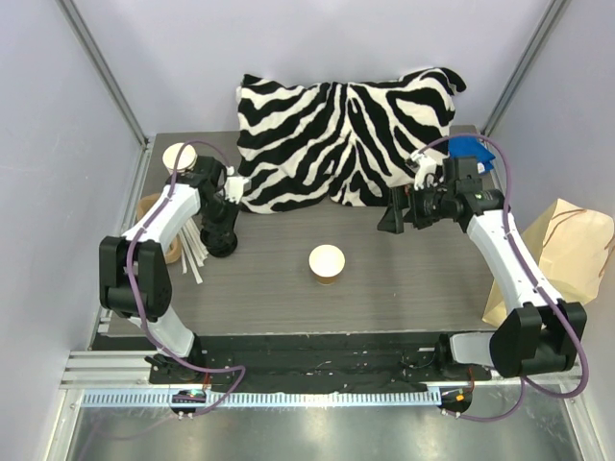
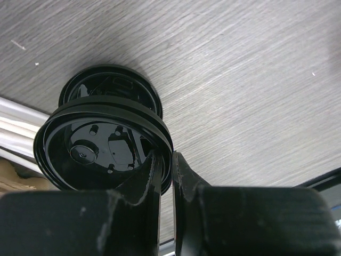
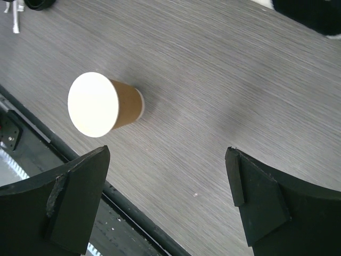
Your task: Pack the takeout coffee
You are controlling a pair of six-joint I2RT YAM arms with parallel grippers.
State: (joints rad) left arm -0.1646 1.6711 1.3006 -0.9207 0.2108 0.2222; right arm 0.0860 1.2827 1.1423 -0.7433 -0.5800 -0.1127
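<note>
A brown paper cup [image 1: 327,264] with a white inside and no lid stands at the table's middle; the right wrist view shows this cup [image 3: 101,106] at upper left. A takeout coffee with its lid on is out of view. My left gripper [image 2: 166,154] is shut on the rim of a black lid [image 2: 101,144], held just above another black lid [image 2: 112,88] on the table. From above, the left gripper [image 1: 223,240] is at the table's left. My right gripper [image 1: 389,221] hangs open, right of the cup, with nothing between its fingers [image 3: 250,197].
A zebra-striped pillow [image 1: 336,134] lies along the back. A stack of unlidded brown cups [image 1: 180,156] stands at the back left, with white sticks [image 1: 197,254] near the left edge. A kraft paper bag [image 1: 567,254] sits off the table's right side.
</note>
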